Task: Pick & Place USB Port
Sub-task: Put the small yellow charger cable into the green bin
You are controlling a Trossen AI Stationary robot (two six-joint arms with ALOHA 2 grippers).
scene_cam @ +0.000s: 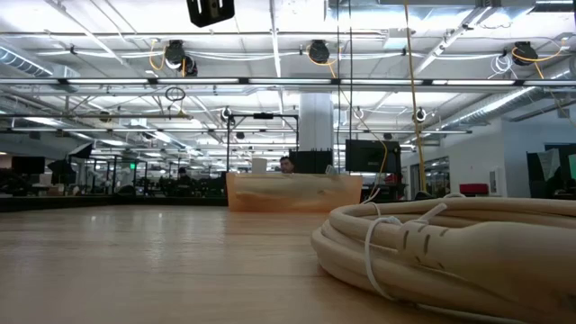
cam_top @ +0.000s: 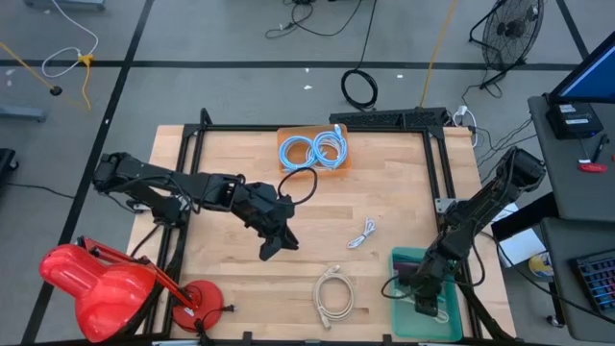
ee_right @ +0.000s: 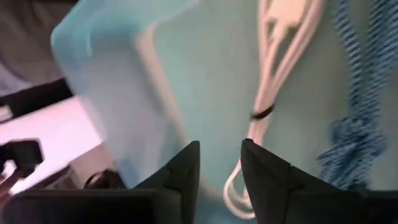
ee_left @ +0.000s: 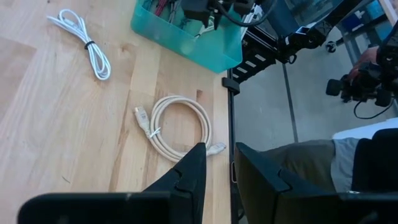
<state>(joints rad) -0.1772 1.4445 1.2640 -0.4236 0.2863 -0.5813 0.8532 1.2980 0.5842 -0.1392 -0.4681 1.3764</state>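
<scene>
My right gripper hangs open over the teal bin at the table's near right corner. In the bin lie a white cable with a dark tie and a blue braided cable. The white cable's looped end shows between the open fingers. My left gripper hovers open over the table's middle with nothing between its fingers. On the wood lie a small tied white USB cable and a beige coiled cable. My right gripper stands open over the white cable's looped end, which lies on the bin's floor. Whether a finger touches it, I cannot tell.
A plastic tray with blue coiled cables stands at the far edge, a black cable loop beside it. A red clamp lamp sits at the near left corner. A person stands off the table's edge.
</scene>
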